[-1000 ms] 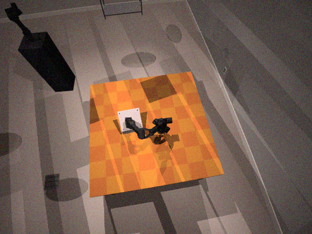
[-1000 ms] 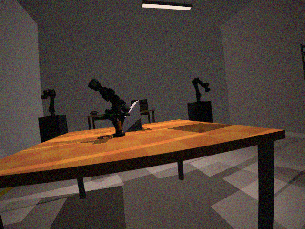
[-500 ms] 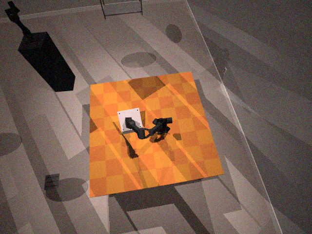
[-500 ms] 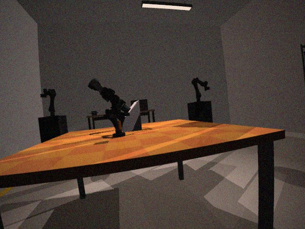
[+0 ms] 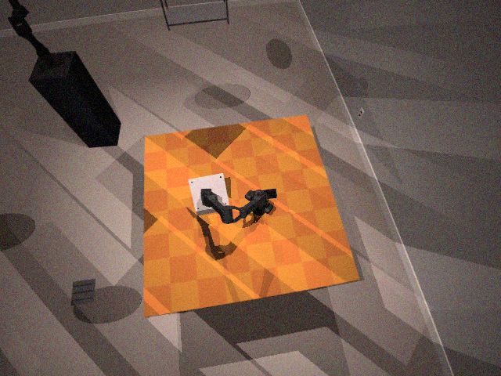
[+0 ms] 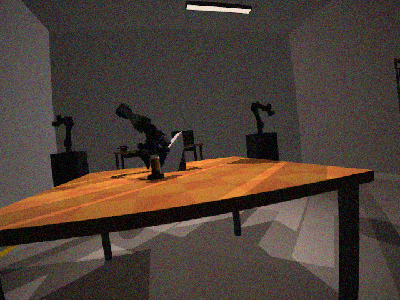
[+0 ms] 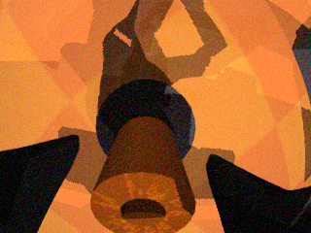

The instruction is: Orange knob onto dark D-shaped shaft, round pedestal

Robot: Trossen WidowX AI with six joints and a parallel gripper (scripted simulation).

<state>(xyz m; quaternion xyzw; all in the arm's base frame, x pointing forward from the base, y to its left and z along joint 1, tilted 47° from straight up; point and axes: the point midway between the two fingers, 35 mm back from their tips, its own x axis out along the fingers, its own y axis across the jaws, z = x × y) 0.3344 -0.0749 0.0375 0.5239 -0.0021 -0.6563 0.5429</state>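
Observation:
The orange knob (image 6: 155, 165) (image 7: 146, 157) stands upright on the dark round pedestal (image 6: 155, 176) (image 7: 141, 99). In the exterior view its lower end meets the pedestal, with no gap that I can make out. In the wrist view its top faces me, with a dark D-shaped hole; the shaft cannot be told apart inside it. My gripper (image 6: 155, 166) (image 7: 144, 153) is open, one finger on each side of the knob, with space between each finger and the knob. In the top view the arm hides the knob and pedestal.
The orange checkered table (image 5: 258, 251) (image 6: 206, 187) carries a slanted white plate (image 5: 216, 181) (image 6: 175, 139) beside the gripper; the arm's base is on it. Shadows cross the table. Other arms on dark stands are in the background.

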